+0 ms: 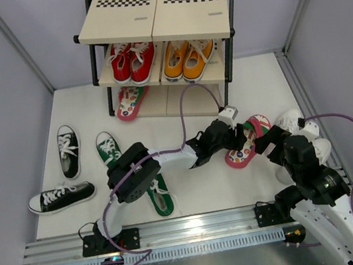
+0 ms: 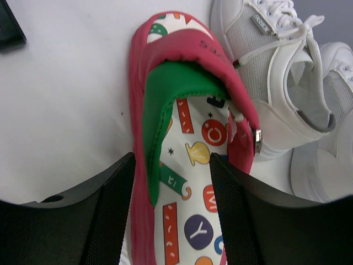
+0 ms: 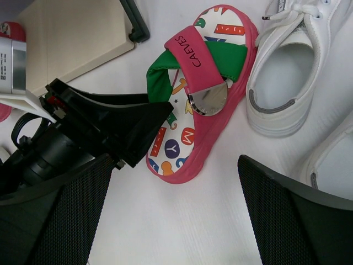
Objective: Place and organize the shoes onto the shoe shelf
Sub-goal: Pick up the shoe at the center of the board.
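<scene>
Flip-flop point(image 2: 193, 154), pink with a green-lined strap and a letter-printed white insole, lies flat on the worktop point(image 2: 66, 99). Its long axis runs straight out from the left gripper point(image 2: 172, 176), toe away, heel between half-open jaws. The right gripper point(image 3: 175, 171) gapes wide, empty.

One shoe shelf point(image 1: 122, 21). On it: two red sneakers point(image 1: 132, 62), two orange sneakers point(image 1: 188, 58), one pink flip-flop point(image 1: 129, 102). In front of it: another pink flip-flop point(image 1: 248, 140), two black sneakers point(image 1: 68, 151), two green sneakers point(image 1: 108, 148), two white shoes point(image 1: 292, 121).

Red lace-up pair point(image 1: 132, 62), orange pair point(image 1: 189, 58) just beside, toes seemingly outward
</scene>
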Tool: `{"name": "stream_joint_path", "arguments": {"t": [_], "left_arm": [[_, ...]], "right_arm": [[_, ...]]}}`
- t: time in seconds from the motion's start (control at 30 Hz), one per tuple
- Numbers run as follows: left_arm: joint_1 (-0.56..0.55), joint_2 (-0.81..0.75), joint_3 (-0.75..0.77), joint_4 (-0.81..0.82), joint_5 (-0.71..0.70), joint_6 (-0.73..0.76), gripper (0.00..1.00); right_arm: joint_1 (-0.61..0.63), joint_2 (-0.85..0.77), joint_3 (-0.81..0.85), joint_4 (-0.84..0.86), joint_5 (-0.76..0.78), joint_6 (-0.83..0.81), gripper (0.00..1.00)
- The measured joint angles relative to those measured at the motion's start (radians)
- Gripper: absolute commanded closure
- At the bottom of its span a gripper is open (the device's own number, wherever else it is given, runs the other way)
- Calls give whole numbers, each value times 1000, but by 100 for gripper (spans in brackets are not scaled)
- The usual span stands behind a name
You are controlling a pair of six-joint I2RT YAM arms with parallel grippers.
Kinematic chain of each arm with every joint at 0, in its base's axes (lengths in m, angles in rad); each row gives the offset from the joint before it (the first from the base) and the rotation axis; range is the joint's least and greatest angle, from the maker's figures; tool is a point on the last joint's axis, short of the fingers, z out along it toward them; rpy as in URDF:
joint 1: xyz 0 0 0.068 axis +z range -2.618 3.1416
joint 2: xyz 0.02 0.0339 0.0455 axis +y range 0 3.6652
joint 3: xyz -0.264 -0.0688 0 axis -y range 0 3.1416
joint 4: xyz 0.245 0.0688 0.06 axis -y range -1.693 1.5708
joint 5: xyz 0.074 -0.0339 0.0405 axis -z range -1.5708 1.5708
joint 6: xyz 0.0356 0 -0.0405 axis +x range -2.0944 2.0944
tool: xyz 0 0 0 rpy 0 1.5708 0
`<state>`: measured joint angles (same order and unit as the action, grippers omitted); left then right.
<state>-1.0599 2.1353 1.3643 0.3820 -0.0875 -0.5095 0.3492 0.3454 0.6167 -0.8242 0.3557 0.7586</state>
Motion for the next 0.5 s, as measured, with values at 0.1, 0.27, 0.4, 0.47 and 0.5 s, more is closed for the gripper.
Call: {"name": "stream_joint_path", "arguments": {"t": [0.1, 0.27, 0.4, 0.47, 0.5], "left_arm": [[-1, 26, 60, -8, -22, 29, 42], [-1, 58, 140, -13, -40, 58, 46], [-1, 106, 193, -30, -53, 69, 47], [-1, 127, 197, -45, -64, 72, 48], [-1, 135, 197, -56, -70, 72, 48]], "right_arm": [[0, -8, 13, -8, 1, -10, 1], [0, -12, 42, -8, 2, -23, 1], [0, -14, 43, -8, 10, -27, 1], [0, -14, 43, -9, 14, -28, 1], [0, -14, 43, -10, 17, -30, 1]]}}
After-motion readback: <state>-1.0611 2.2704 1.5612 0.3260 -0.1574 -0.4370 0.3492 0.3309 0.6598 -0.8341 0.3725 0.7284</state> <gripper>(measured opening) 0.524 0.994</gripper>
